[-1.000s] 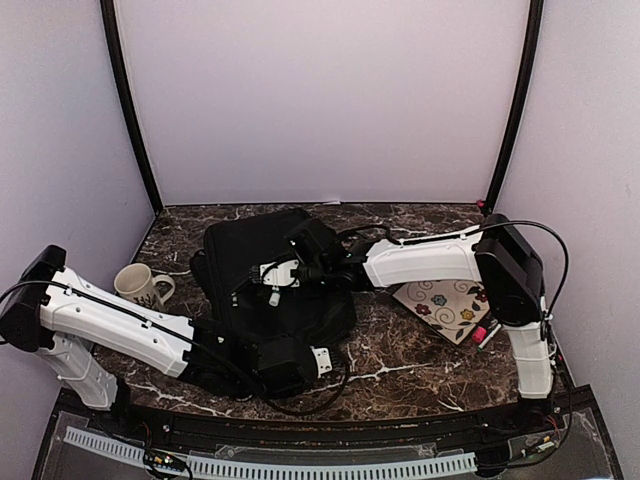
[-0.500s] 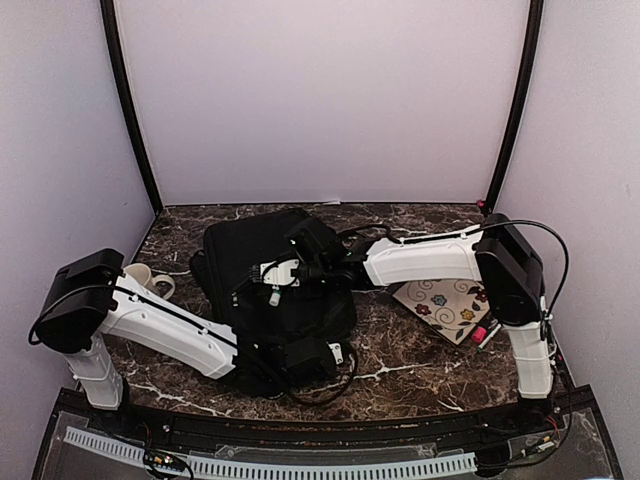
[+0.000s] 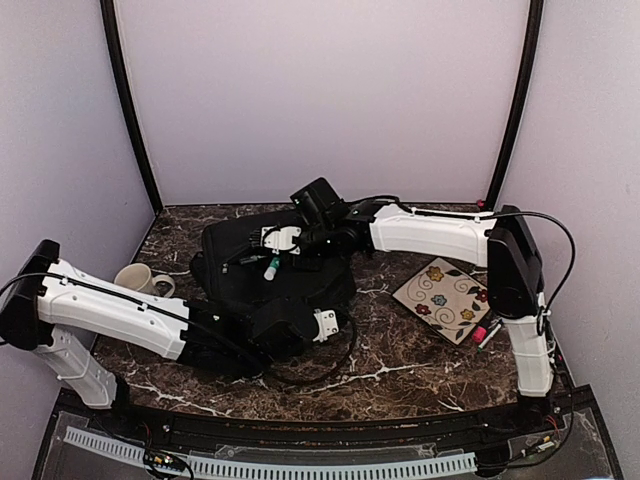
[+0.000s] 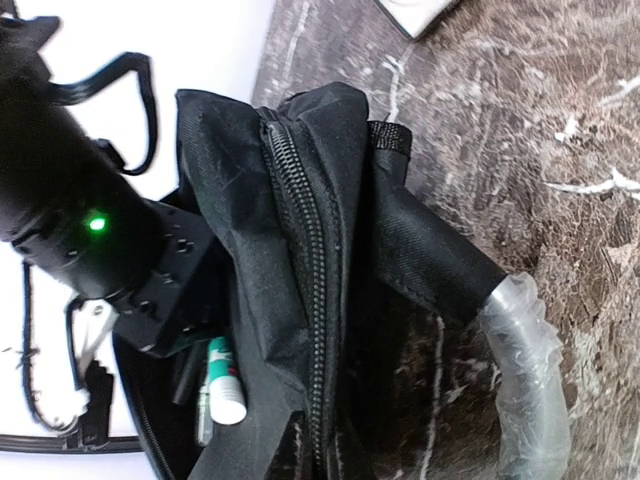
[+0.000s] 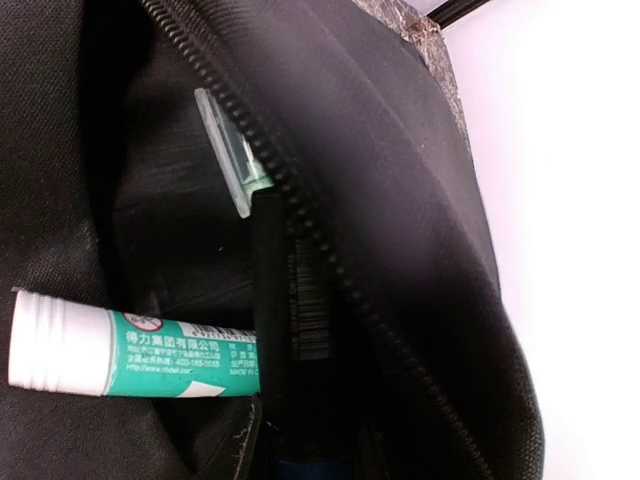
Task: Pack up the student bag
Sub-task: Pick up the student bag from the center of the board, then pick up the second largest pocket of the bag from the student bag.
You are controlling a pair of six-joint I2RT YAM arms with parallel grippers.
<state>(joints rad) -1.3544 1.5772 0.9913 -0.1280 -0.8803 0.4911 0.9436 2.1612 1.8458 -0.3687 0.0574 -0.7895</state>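
Student bag (image 3: 230,270), black, lying mid-table on marble top (image 3: 400,350), zip mouth agape. Left gripper (image 3: 315,318) clamped on the near zip-edge flap; both fingertips show. Right gripper (image 3: 278,250) at the mouth, pinching black barcoded item beside green-and-white glue stick (image 3: 272,267). Mug (image 3: 138,283) left of bag; floral pad (image 3: 445,298) right, apart.

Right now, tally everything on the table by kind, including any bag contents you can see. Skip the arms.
black backpack: 1
glue stick, at the backpack's opening: 1
mug: 1
floral-patterned card: 1
small pink item, too small to identify: 1
black barcoded item, in the backpack: 1
clear-ended item, in the backpack: 1
thin whitish-green stick: 1
Total: 8
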